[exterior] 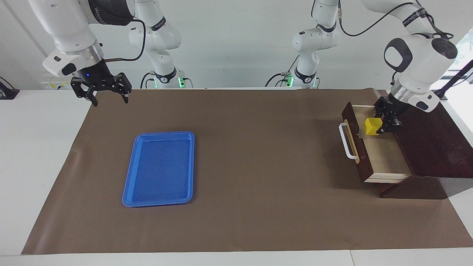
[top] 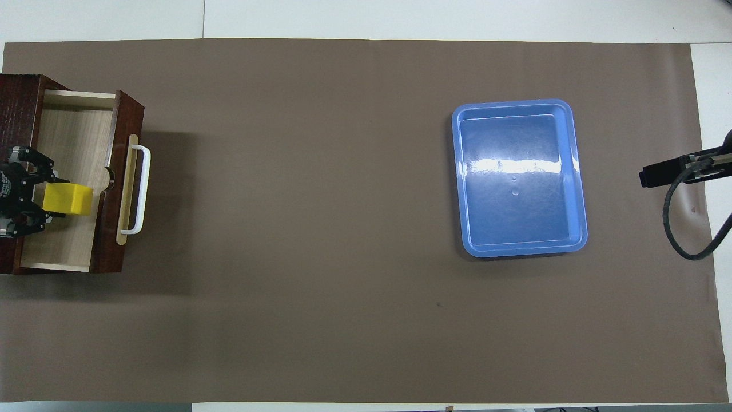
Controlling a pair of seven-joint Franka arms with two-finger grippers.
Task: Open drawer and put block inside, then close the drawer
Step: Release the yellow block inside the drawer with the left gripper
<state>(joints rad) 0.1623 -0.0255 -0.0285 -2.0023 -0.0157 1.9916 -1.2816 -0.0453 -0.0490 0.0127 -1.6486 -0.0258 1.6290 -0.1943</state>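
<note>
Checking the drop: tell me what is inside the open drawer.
Within the drawer, the left gripper holds the yellow block over the pale wood floor. The part beneath the box top is hidden.

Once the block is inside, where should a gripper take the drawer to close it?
Probably at the white bar handle on the drawer front. It stands off the tan strip and runs along the front, so the jaws can straddle it from above, or simply push it toward the box.
</note>
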